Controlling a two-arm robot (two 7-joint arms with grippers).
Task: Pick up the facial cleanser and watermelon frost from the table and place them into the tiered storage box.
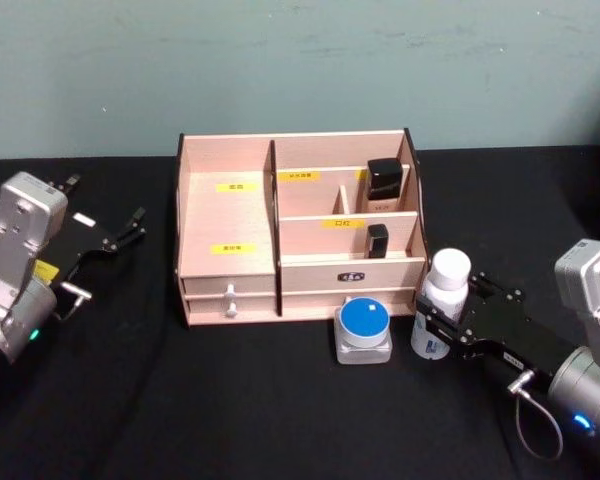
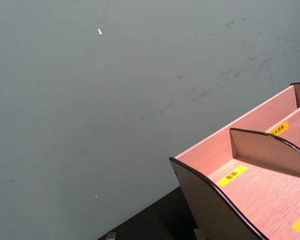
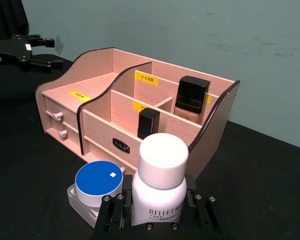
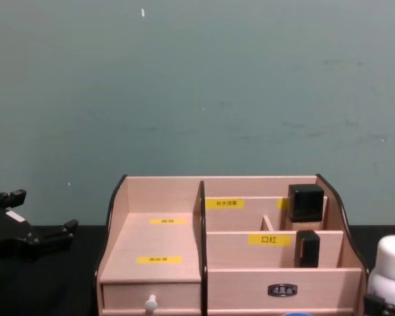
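Now, on the black bench (image 1: 230, 420) the storage box (image 1: 225, 215) is my landmark, pale wood, stepped, with its wide left section bare.

At the box's front right corner stands the white bottle (image 1: 445, 290), upright on the bench. My right tool (image 3: 157, 217) is closed on its lower body, one finger on each side, as far as the wrist view lets me judge. I expect stiff, smooth plastic: light if half empty, heavier if full, and I cannot tell which through the opaque wall. A low hold suits it, since the broad cap makes it top-heavy and a slick round body could twist.

Just left of the bottle, before the box's front panel, sits the blue-lidded jar (image 1: 363, 330). It is squat with a clear, squared body, probably rigid and slippery, so it is best taken across its flat sides, below the lid.

My left tool (image 1: 108, 205) waits with its fingers spread, well to the left of the box.

Two dark bottles (image 1: 385, 185) already stand in the right-hand sections.

My tool hides the white bottle's foot and cuts off its label, so I cannot settle which item is the cleanser. The yellow labels are too small to read, and the chest view crops the bottle at its edge.
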